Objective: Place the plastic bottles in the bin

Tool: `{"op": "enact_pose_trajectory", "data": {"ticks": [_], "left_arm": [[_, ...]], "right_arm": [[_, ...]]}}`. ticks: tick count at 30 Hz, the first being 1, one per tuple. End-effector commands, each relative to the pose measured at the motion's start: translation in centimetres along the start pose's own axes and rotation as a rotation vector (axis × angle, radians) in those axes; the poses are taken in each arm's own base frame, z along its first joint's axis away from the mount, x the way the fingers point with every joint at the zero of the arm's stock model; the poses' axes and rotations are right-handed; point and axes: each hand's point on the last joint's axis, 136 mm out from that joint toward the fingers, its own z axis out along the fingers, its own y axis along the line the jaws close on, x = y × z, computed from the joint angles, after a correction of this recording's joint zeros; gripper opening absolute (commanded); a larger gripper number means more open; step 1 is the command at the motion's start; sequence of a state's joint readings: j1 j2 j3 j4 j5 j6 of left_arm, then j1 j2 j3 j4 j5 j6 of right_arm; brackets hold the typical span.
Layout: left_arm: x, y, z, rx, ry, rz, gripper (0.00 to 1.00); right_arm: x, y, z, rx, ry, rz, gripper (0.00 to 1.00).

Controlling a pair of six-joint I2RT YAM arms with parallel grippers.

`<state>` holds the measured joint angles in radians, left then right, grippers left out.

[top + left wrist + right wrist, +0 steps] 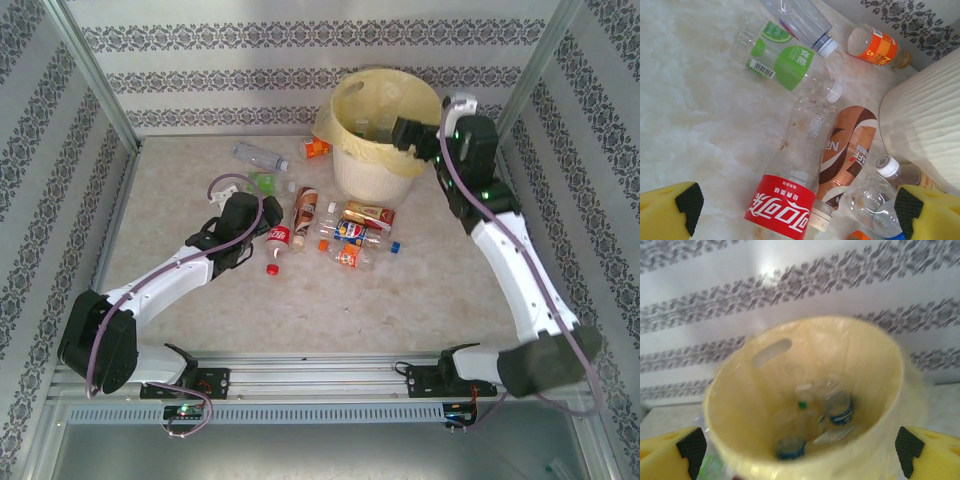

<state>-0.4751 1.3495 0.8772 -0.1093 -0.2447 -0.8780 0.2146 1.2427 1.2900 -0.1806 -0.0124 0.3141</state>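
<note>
Now both of your grippers stand open, with bottles on the table and in the bin
Your left gripper [262,232] [799,209] hangs low over the table [420,300], pads spread wide and empty, with the red-labelled bottle [277,238] [782,206] lying beneath it and the brown-labelled bottle [305,208] [847,150] just to its right; the green-labelled bottle [262,182] [785,62] and the orange-labelled bottle [318,148] [875,47] lie farther off, the orange one against the bin's left side. Your right gripper [405,135] [799,450] sits at the right rim of the bin [370,175] [890,355] at far centre, jaws wide with nothing between them, looking down on several bottles in the bin [840,410]. More bottles [352,232] lie on the table near the bin's front
</note>
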Motion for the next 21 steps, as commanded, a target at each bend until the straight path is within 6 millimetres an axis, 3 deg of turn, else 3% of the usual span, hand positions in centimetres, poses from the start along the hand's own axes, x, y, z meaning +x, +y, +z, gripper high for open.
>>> {"op": "enact_pose_trajectory", "data": {"ticks": [1, 7, 12, 21], "left_arm": [[0.0, 1.4, 0.2, -0.061, 0.007, -0.065, 0.99], [0.6, 2.3, 0.2, -0.084, 0.011, -0.120, 1.00], [1.0, 2.9, 0.5, -0.104, 0.017, -0.132, 1.00], [1.5, 3.6, 0.6, -0.135, 0.029, -0.134, 1.00]], "right_arm": [[3.9, 2.1, -1.3, -0.140, 0.060, 0.079, 0.98], [12.3, 3.0, -2.3, -0.195, 0.218, 0.146, 0.98], [19.3, 4.2, -1.4, -0.176, 0.348, -0.011, 0.98], [27.6, 5.3, 1.5, -0.165, 0.578, -0.201, 0.98]]}}
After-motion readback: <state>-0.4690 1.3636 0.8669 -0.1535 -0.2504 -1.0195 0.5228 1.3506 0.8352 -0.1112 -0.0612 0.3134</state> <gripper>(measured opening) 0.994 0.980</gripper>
